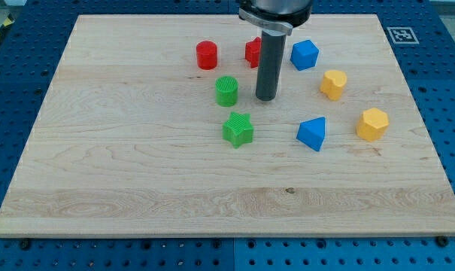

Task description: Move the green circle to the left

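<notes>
The green circle (226, 90) is a round ribbed block standing on the wooden board (137, 165), a little above the board's middle. My tip (266, 98) is the lower end of the dark rod, just to the right of the green circle, with a small gap between them. A green star-shaped block (238, 129) lies just below the circle.
A red round block (207, 55) lies up and left of the circle. A red block (252, 52) is partly hidden behind the rod. A blue block (304, 54), a yellow block (333, 83), another yellow block (372, 123) and a blue block (312, 134) lie to the right.
</notes>
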Motion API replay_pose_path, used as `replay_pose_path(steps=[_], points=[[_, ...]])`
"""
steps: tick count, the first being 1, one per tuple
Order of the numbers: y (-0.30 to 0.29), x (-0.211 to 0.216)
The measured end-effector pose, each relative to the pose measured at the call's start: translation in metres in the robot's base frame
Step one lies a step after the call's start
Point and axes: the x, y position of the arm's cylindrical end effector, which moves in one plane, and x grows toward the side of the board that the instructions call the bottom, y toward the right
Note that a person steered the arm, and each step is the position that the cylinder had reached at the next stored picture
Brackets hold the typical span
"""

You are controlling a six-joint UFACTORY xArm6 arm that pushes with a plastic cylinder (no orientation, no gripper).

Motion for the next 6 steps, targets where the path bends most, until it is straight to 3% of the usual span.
replay_pose_path(steps=[1,6], points=[[-0.002,0.0],[-0.17,-0.005]])
